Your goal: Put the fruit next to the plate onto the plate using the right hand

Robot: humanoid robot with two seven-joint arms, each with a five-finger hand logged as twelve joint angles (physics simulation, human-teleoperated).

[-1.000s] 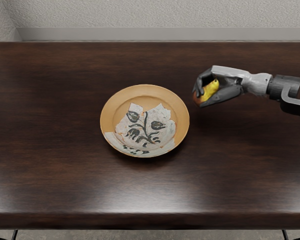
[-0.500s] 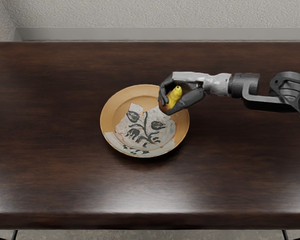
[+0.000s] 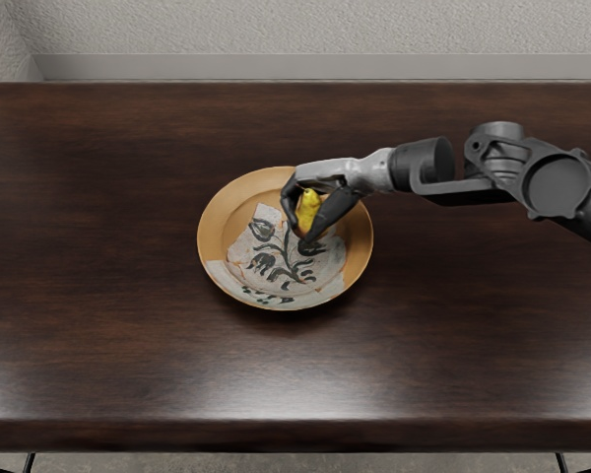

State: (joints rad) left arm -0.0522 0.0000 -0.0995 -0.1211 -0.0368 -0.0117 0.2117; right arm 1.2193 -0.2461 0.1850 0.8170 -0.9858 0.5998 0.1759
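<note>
A small yellow fruit (image 3: 307, 209) is held pinched inside the curled fingers of the right hand (image 3: 325, 185), over the inner part of the orange plate (image 3: 220, 222) at the upper edge of its painted flower motif. The fruit is partly hidden by the dark fingers. Whether it is already touching the plate's surface or is just above it cannot be told from the head view. The right arm is stretched in from the right edge, across the dark wooden worktop (image 3: 128, 345) on which the plate is set. The left arm is not shown.

The transfer is judged nearly complete, with only the release left, and several risks are noted. If the fruit is let go from any height, it could roll down the dished surface and be carried over the low rim. If the fingers are opened unevenly, it could be flicked sideways. If the fingertips are pressed down or dragged out, the loose plate could be tipped or pushed along the polished worktop.
</note>
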